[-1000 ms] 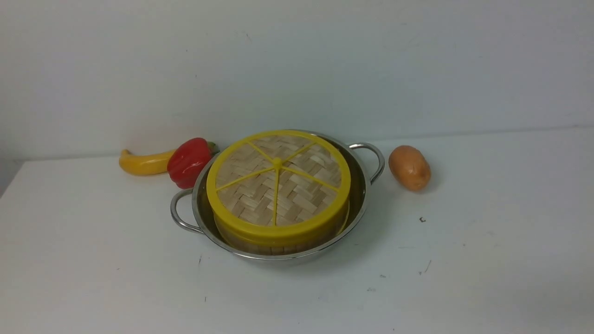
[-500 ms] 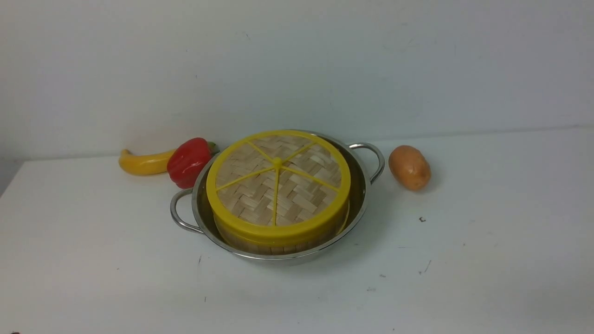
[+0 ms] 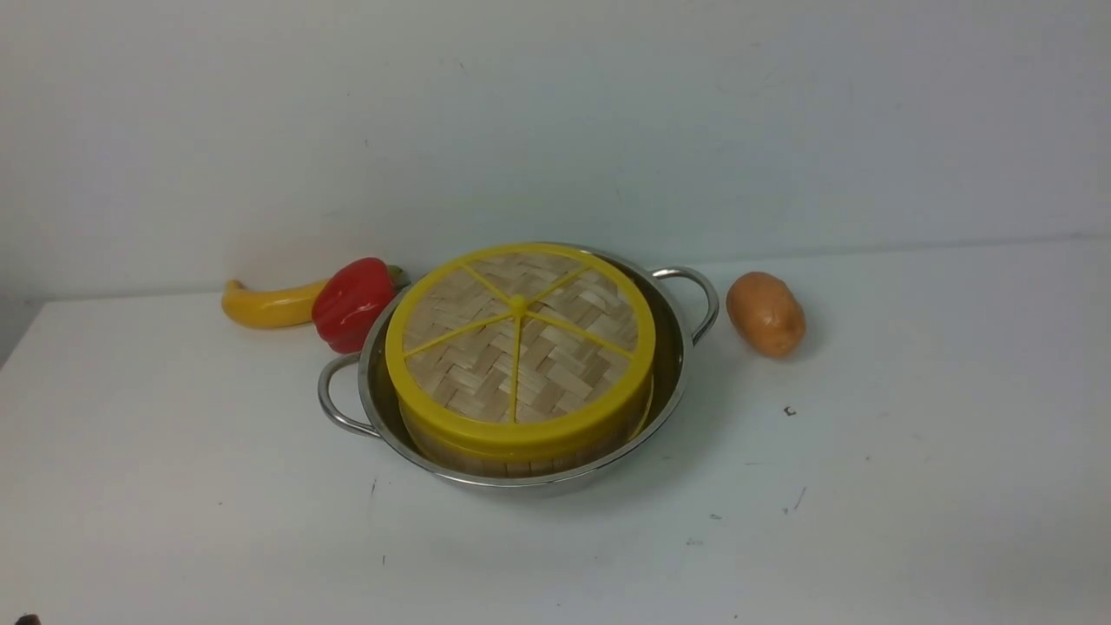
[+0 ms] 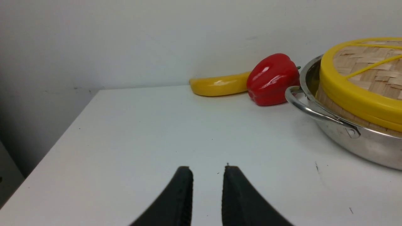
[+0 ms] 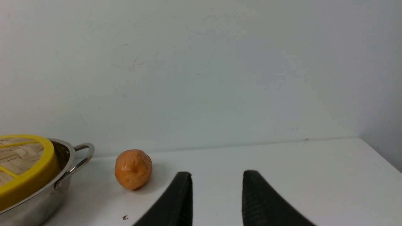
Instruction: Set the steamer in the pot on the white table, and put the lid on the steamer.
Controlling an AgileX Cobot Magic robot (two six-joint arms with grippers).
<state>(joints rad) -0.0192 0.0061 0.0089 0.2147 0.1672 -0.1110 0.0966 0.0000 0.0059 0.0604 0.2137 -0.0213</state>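
The shiny pot point(image 3: 673, 365) stands in the middle of the white table point(image 3: 868, 486). Inside it sits the steamer point(image 3: 521, 458), of which only the bamboo wall shows. The woven lid point(image 3: 521, 338) with its yellow rim lies flat on top and hides the inside. My left gripper point(image 4: 207, 171) hovers low over the table, left of the pot point(image 4: 361, 147) and apart from it, open with nothing between its fingers. My right gripper point(image 5: 217, 174) is on the other side of the pot point(image 5: 31, 204), also apart, open and empty. Neither gripper shows in the front view.
A red pepper point(image 3: 351, 302) and a yellow curved fruit point(image 3: 265, 305) lie against the pot's back left. A brown potato point(image 3: 765, 314) lies just right of the right handle. A pale wall runs behind the table. The table's left edge point(image 4: 47, 150) is near the left gripper.
A small dark tip has crept into the bottom left corner of the front view. Pot, steamer and lid have not moved.
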